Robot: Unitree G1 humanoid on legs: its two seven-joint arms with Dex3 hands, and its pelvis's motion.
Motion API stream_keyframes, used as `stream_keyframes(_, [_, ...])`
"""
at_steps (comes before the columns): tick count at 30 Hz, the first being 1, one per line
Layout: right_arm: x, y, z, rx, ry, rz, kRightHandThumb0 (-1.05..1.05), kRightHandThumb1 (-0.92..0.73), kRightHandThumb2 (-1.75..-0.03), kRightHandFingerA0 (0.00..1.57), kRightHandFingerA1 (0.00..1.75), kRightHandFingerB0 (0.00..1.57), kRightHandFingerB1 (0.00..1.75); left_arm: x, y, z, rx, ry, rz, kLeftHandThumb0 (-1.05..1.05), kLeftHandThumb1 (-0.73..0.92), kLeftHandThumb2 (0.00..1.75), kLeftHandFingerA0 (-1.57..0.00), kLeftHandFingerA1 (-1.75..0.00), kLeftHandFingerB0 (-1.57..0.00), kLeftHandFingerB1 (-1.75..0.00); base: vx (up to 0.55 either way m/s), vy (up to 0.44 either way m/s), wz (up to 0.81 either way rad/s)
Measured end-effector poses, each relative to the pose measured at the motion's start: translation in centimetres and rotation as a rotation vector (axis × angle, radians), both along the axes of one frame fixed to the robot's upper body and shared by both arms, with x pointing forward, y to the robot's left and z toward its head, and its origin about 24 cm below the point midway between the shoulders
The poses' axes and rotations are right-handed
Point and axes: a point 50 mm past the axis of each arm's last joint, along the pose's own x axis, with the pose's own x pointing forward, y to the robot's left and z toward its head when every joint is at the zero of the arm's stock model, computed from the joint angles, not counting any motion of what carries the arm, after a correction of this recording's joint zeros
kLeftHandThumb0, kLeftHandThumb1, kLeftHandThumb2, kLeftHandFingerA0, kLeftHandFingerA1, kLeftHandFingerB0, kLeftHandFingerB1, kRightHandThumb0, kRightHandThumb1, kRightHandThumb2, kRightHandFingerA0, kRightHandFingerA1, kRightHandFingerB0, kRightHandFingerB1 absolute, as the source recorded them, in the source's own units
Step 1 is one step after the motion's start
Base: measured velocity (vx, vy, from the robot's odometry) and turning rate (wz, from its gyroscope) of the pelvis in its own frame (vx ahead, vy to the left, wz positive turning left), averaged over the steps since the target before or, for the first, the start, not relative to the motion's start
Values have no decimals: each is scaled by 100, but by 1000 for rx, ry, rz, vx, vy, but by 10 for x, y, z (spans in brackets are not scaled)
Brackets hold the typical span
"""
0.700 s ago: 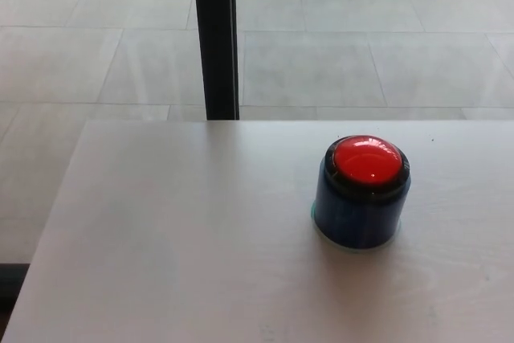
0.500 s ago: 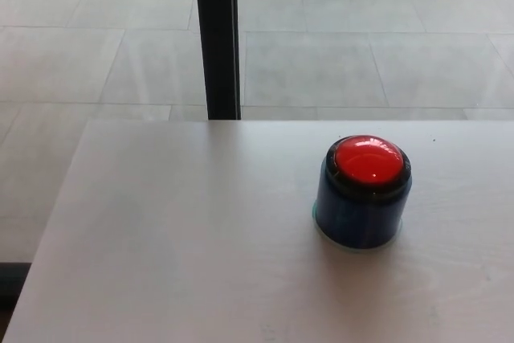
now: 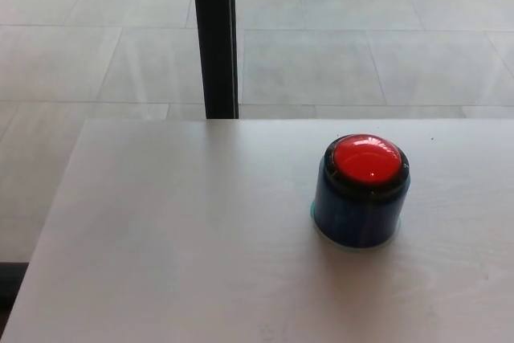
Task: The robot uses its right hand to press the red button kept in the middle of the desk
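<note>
A round red button tops a dark blue cylindrical base that stands upright on the pale wooden desk, a little right of the picture's middle. A black ring frames the red dome, and a thin teal rim shows at the foot of the base. Neither of my hands nor any part of my arms shows in the head view.
A black vertical post rises behind the desk's far edge. Beyond it lies a grey tiled floor. The desk's left edge runs diagonally down to the lower left corner, with floor beside it.
Only the camera has shifted by a few pixels; the button has not moved on the desk.
</note>
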Motion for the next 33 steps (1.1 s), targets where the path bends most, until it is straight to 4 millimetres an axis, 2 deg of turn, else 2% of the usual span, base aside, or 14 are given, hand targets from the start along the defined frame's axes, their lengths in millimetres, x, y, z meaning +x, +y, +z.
stream_keyframes(2, [8, -8, 23, -20, -64, -25, -38, -45, -106, 112, 146, 72, 103, -1, 1, 0, -2, -2, 11, -50, 86, 113, -26, -91, -1, -67, 0, 0, 0])
stream_keyframes(3, [13, -12, 38, -33, -104, -38, -24, -28, -132, 68, 90, 65, 72, -1, 2, 1, 0, -3, 16, -50, 80, 118, -31, -88, 0, -64, 0, 0, 0])
stream_keyframes(4, [15, -14, 47, -41, -129, -46, -24, -24, -138, 97, 88, 84, 72, -1, 3, 2, 2, -5, 20, -50, 85, 106, -60, -136, -5, -78, 0, 0, 0])
stream_keyframes(6, [25, -18, 75, -70, -201, -53, -24, -24, -138, 97, 88, 84, 72, -2, 6, 5, 9, -11, 36, -50, 85, 106, -60, -136, -5, -78, 0, 0, 0])
stream_keyframes(8, [35, -20, 99, -99, -253, -50, -22, -22, -144, 112, 90, 99, 74, -3, 8, 6, 12, -14, 51, -51, 86, 106, -44, -136, -3, -79, 0, 0, 0])
stream_keyframes(9, [37, -20, 109, -114, -272, -48, -26, -10, -143, 134, 97, 118, 77, -3, 9, 7, 16, -12, 56, -52, 78, 120, -33, -91, 0, -64, 0, 0, 0])
stream_keyframes(10, [42, -19, 122, -136, -295, -39, -41, -15, -125, 126, 104, 115, 89, -4, 10, 7, 21, -8, 64, -50, 83, 113, -43, -104, 0, -67, 0, 0, 0])
stream_keyframes(12, [56, -14, 145, -184, -334, 3, -56, -37, -102, 131, 115, 110, 104, -5, 11, 8, 25, -7, 74, -50, 84, 111, -8, -104, 0, -72, 0, 0, 0])
stream_keyframes(14, [65, -7, 167, -239, -375, 49, -43, -37, -117, 134, 138, 105, 124, -5, 12, 9, 19, -14, 83, -51, 77, 123, -16, -77, 0, -63, 0, 0, 0])
stream_keyframes(18, [78, 9, 202, -348, -461, 161, -29, -18, -138, 127, 153, 102, 129, -5, 12, 9, 13, -19, 88, -50, 85, 108, -13, -100, 0, -60, 0, 0, 0])
stream_keyframes(19, [85, 18, 212, -383, -485, 214, -23, -29, -120, 142, 141, 110, 116, -5, 12, 9, 12, -19, 90, -50, 86, 107, -13, -97, 0, -60, 0, 0, 0])
stream_keyframes(20, [89, 24, 218, -405, -500, 247, -23, -13, -152, 119, 163, 105, 132, -5, 12, 9, 11, -20, 90, -49, 87, 106, -23, -99, -1, -67, 0, 0, 0])
stream_keyframes(24, [107, 52, 235, -489, -540, 375, -17, -44, -146, 105, 175, 79, 163, -6, 12, 8, 10, -17, 91, -51, 84, 115, -35, -97, -1, -67, 0, 0, 0])
stream_keyframes(33, [189, 163, 244, -608, -541, 832, -23, -46, -124, 98, 175, 80, 156, -5, 11, 8, 9, -16, 92, -51, 85, 105, -12, -101, 0, -63, 0, 0, 0])
